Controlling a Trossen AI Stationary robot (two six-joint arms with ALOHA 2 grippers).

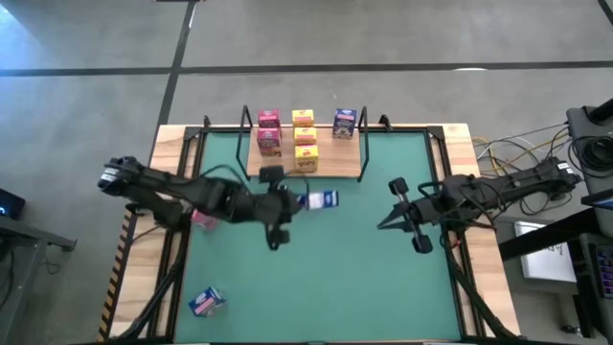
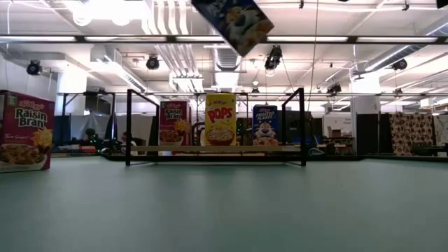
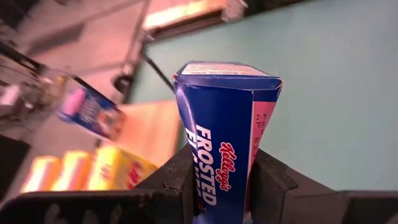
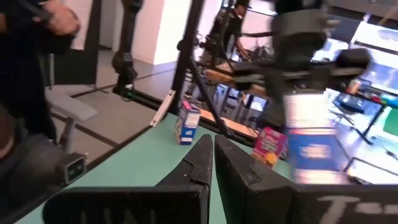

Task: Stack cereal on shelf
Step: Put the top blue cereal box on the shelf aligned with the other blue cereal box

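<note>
My left gripper (image 1: 299, 201) is shut on a blue cereal box (image 3: 227, 124), held high over the mat just in front of the shelf (image 1: 306, 171). Pink (image 1: 269, 131), yellow (image 1: 305, 138) and blue (image 1: 345, 123) boxes stand on the light-wood shelf board. Another pink box (image 1: 204, 218) stands on the mat under my left arm. A blue box (image 1: 206, 302) lies near the mat's near left corner. My right gripper (image 1: 383, 222) hovers shut at the mat's right side, holding nothing. My left gripper pinches the blue box near one end (image 3: 217, 186) between its two fingers (image 3: 177, 180). The box narrows where the fingers press it. The fingers come from the table's left, slanting down. The box sticks out beyond them, tilted and lifted clear (image 2: 234, 24).
Black wire brackets (image 2: 128, 126) rise at both ends of the shelf. Wooden table edges (image 1: 479, 192) border the green mat (image 1: 364, 278), whose middle and near right lie bare. Cables and equipment (image 1: 575, 220) sit beyond the right edge. A person (image 4: 37, 37) stands beyond the table.
</note>
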